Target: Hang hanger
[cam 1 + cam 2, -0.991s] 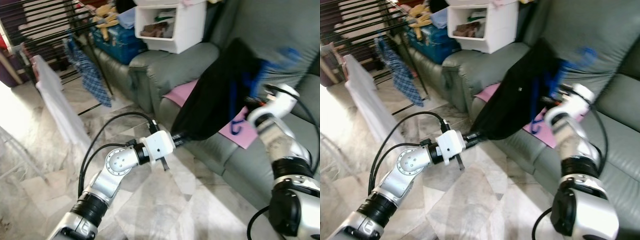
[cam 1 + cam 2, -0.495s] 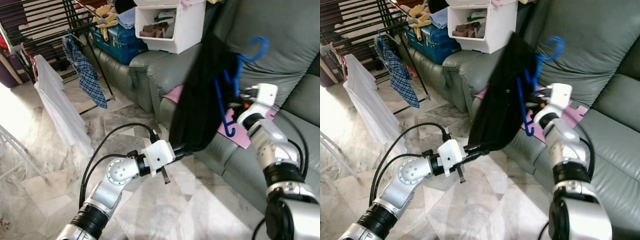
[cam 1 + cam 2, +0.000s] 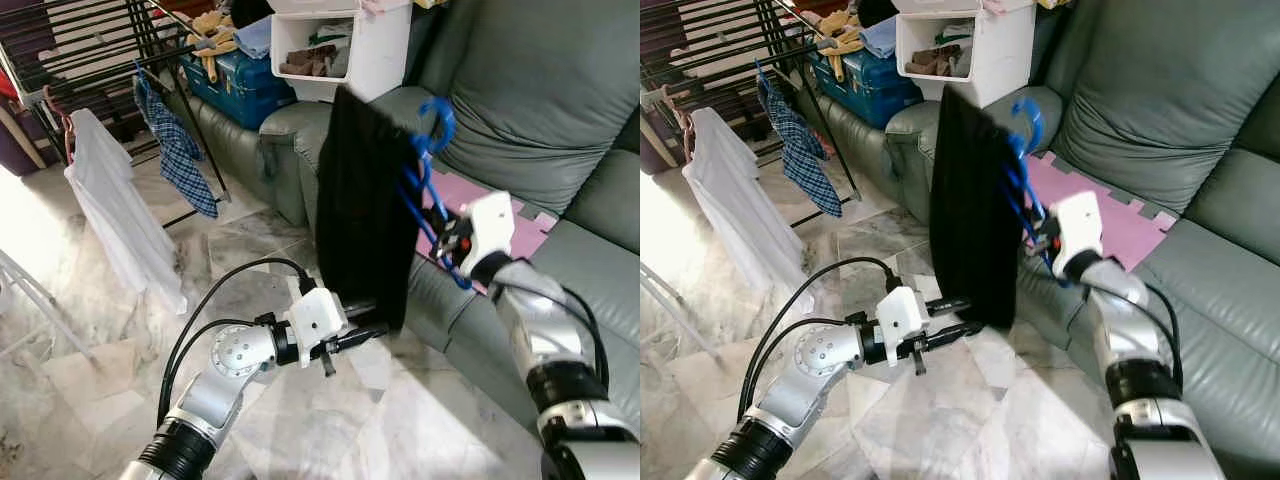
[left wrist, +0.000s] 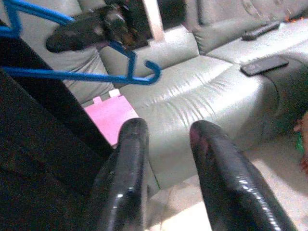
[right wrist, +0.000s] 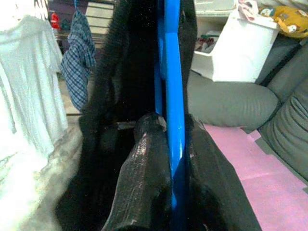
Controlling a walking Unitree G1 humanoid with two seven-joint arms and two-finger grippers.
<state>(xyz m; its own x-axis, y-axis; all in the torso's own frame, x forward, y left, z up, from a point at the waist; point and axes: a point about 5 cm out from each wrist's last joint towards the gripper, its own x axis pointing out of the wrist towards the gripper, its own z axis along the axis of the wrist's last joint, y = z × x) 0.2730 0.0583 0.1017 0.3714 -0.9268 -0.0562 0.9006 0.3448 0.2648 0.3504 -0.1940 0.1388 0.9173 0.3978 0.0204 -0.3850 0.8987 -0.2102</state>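
Clamped in our right gripper (image 5: 168, 144) is the blue hanger (image 3: 428, 190), its fingers (image 5: 144, 168) pinching the plastic on both sides. We hold it raised in front of the grey sofa (image 3: 520, 100), with a black garment (image 3: 362, 220) draped from it. Our left gripper (image 3: 370, 330) sits beside that garment's lower part, fingers (image 4: 125, 168) parted and holding nothing. Beyond the sofa's far arm stands the drying rack (image 3: 100, 50), carrying a white shirt (image 3: 115, 210) and a checked cloth (image 3: 175, 150).

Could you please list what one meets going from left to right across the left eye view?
White shirt on the rack → blue checked cloth → black garment → blue plastic hanger → right pincer
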